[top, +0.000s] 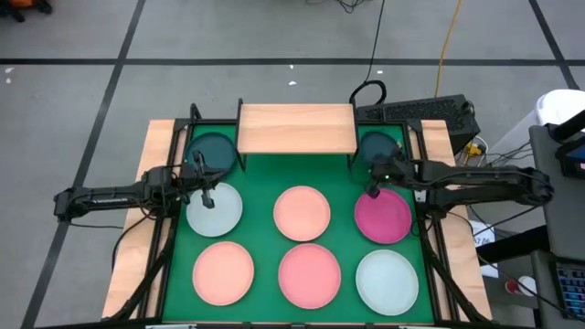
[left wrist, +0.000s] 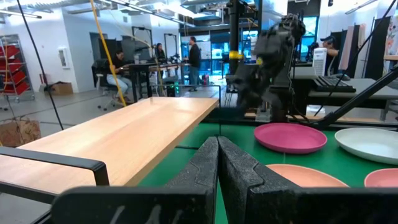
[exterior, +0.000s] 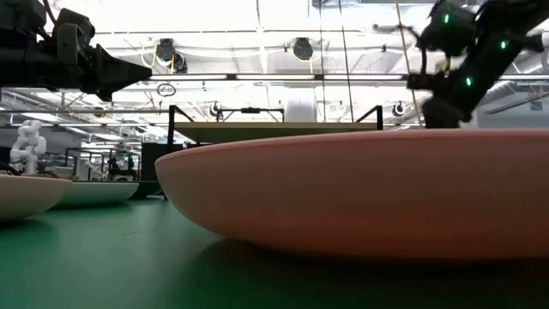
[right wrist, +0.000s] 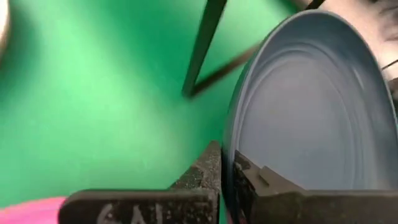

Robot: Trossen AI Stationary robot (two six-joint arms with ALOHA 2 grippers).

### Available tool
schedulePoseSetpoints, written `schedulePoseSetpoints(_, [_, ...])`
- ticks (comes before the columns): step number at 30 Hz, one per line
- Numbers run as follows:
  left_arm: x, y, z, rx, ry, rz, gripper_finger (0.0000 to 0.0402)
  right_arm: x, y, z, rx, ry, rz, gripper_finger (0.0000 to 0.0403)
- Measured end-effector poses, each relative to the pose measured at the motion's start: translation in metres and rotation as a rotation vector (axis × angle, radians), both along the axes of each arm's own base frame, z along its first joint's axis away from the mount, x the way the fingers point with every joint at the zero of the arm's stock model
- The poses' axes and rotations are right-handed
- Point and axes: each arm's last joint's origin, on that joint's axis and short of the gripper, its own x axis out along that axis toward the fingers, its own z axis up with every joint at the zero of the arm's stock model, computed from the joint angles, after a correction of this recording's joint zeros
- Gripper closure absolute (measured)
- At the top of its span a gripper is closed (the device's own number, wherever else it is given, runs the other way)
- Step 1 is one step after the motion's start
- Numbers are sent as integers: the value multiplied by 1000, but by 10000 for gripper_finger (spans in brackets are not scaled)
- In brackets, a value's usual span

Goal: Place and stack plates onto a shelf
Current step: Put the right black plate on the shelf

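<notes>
The light-wood shelf stands at the mat's far edge. A dark teal plate lies by its left leg and another dark teal plate by its right leg. On the mat are two mint-white plates, three pink plates and a magenta plate. My left gripper hovers shut above the left mint plate's far edge and points level toward the right. My right gripper points down at the right teal plate's near rim. My right gripper has the right dark teal plate's rim between its fingers, one finger inside the plate and one outside. It comes from above, slanting toward the left. The plate's near edge is raised off the mat.
The shelf's black legs stand close beside the held plate. In the low view a pink plate fills the foreground and hides the right gripper's tips. A large black object lies beyond the table's far right corner. The shelf top is bare.
</notes>
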Motion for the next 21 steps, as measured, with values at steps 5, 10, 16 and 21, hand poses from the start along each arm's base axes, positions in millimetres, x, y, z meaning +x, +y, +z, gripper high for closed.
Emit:
schedulePoseSetpoints(5, [0, 0, 0, 0, 0, 0, 387, 6, -4, 44, -152, -87, -76, 402])
schedulePoseSetpoints(10, [0, 0, 0, 0, 0, 0, 387, 19, -8, 92, -279, -154, -45, 402])
schedulePoseSetpoints(16, [0, 0, 0, 0, 0, 0, 387, 55, -14, 135, -346, -253, 129, 403])
schedulePoseSetpoints(21, [0, 0, 0, 0, 0, 0, 387, 98, -21, 140, -326, -195, 257, 403])
